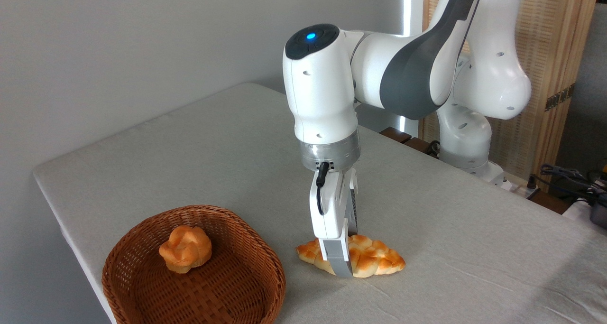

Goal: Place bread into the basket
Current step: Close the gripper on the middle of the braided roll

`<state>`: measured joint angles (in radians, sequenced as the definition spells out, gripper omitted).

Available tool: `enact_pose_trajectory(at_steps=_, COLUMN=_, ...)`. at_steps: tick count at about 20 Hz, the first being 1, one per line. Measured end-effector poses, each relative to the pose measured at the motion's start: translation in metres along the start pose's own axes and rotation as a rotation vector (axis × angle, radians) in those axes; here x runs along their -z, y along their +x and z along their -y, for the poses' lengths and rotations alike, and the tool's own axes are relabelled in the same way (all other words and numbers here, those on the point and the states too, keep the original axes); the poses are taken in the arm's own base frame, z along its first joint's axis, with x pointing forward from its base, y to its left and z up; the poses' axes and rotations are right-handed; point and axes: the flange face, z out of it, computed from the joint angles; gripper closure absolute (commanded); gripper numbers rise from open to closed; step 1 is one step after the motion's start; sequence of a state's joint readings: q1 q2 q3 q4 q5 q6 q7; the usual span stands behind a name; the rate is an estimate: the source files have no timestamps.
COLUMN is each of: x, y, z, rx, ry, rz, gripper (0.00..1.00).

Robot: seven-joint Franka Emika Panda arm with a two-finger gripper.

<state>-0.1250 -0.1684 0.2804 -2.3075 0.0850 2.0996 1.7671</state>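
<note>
The wicker basket (142,248) holds one knotted orange bun (185,248). Beside it on the table (213,143), the gripper (342,262) straddles the braided loaf (374,260); whether it pinches is unclear.

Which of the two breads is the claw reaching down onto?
The long braided loaf lying on the table, right of the basket. The round knotted bun sits inside the basket.

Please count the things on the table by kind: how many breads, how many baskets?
Braided loaf, lying on the table with the gripper at it: 1
Round knotted bun, inside the basket: 1
Wicker basket: 1
Total: 3
</note>
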Motion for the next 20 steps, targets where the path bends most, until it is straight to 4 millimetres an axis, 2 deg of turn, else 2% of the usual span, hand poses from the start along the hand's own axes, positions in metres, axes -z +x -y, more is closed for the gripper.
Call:
enact_pose_trajectory(at_steps=1, x=-0.002, y=0.000, z=0.001, rx=0.000, ry=-0.004, rz=0.001, gripper=0.02)
enact_pose_trajectory(at_steps=3, x=-0.008, y=0.000, z=0.002, rx=-0.001, ry=-0.014, rz=0.001, gripper=0.29)
enact_pose_trajectory(at_steps=4, x=-0.010, y=0.000, z=0.003, rx=-0.001, ry=-0.018, rz=0.002, gripper=0.38)
enact_pose_trajectory(at_steps=6, x=-0.014, y=0.001, z=0.004, rx=-0.001, ry=-0.024, rz=0.003, gripper=0.47)
enact_pose_trajectory(at_steps=12, x=-0.014, y=0.001, z=0.004, rx=-0.002, ry=-0.023, rz=0.004, gripper=0.48)
enact_pose_trajectory(at_steps=18, x=-0.013, y=0.001, z=0.005, rx=-0.002, ry=-0.020, rz=0.004, gripper=0.45)
enact_pose_trajectory(at_steps=20, x=-0.006, y=0.000, z=0.006, rx=-0.001, ry=-0.004, rz=0.005, gripper=0.44)
